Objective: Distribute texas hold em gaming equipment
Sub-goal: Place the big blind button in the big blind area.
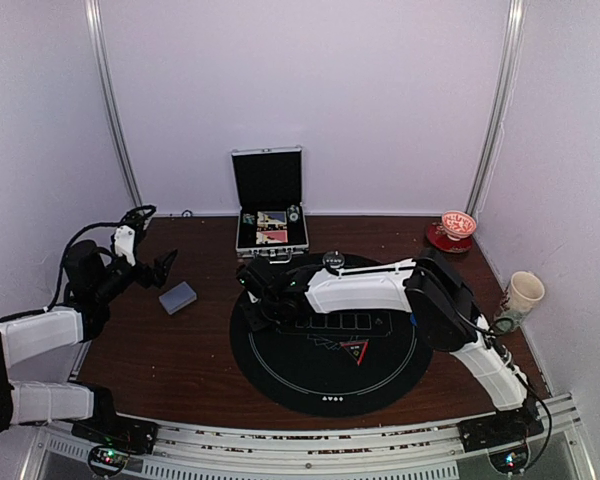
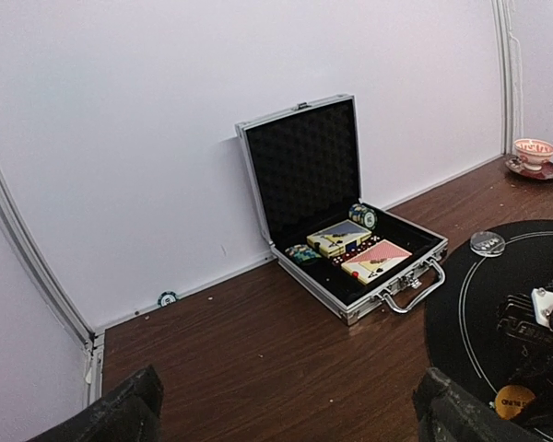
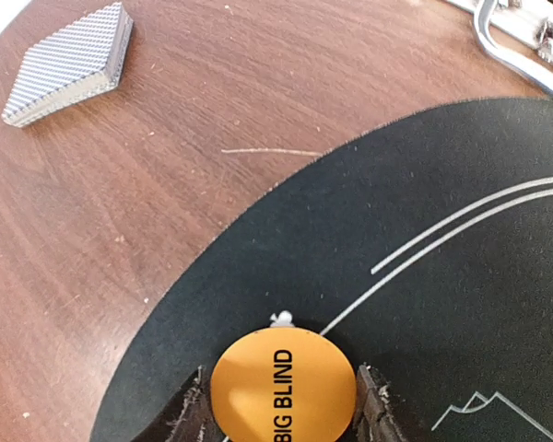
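My right gripper (image 3: 283,401) is shut on an orange disc (image 3: 283,387) printed BIG BLIND, one finger against each side of it. It hangs low over the left edge of the round black mat (image 3: 424,276). From above, this gripper (image 1: 255,290) is at the mat's (image 1: 330,385) upper left. The left wrist view shows the same orange disc (image 2: 514,401). A grey-blue deck of cards (image 1: 178,297) lies on the wood left of the mat, also visible from the right wrist (image 3: 69,64). My left gripper (image 1: 165,268) is open and empty (image 2: 286,414), just behind the deck.
The open silver case (image 1: 268,180) stands at the back wall, holding card boxes and teal chips (image 2: 362,216). A loose chip (image 2: 168,297) lies by the wall. A clear disc (image 2: 487,242) sits on the mat's far edge. A red cup on a saucer (image 1: 457,230) and a paper cup (image 1: 523,292) stand at the right.
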Robot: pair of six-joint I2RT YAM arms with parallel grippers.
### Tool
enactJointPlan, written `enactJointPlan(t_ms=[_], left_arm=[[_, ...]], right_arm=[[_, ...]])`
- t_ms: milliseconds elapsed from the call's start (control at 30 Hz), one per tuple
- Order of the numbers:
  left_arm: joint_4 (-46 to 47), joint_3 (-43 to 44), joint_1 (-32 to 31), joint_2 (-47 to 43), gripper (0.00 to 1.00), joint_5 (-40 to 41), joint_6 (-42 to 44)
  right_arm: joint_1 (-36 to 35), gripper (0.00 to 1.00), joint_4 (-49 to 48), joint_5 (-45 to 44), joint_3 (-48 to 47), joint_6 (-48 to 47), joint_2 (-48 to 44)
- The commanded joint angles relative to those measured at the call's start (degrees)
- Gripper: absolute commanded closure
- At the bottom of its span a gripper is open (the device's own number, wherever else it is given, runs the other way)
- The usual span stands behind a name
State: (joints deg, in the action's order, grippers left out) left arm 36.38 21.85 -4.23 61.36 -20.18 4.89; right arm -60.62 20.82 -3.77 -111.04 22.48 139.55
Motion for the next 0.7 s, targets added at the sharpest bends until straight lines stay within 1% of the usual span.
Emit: enactJointPlan(t_ms=[0, 267, 300, 567, 667], left_arm=[[3.9, -0.6, 0.2, -0.7, 0.02, 1.3, -0.8], [4.0, -0.6, 0.2, -0.6, 0.02, 1.3, -0.9], [4.0, -0.6, 0.2, -0.6, 0.02, 1.3, -0.9], [4.0, -0.6, 0.3, -0.5, 0.02, 1.3, -0.8], [4.0, -0.6, 0.2, -0.5, 0.02, 1.3, -0.8]], right_arm=[[-0.7, 0.52, 0.5, 0.8, -3.7, -0.3, 2.5], [-0.7, 0.51, 0.4, 0.7, -5.1, -0.3, 5.2], [-0.7, 0.51, 0.4, 0.5, -6.7, -0.4, 5.5], [-0.7, 0.5, 0.6, 0.4, -10.5, -0.8, 8.5], [-0.7, 0.43, 1.8, -0.2, -11.3, -0.7, 8.6]])
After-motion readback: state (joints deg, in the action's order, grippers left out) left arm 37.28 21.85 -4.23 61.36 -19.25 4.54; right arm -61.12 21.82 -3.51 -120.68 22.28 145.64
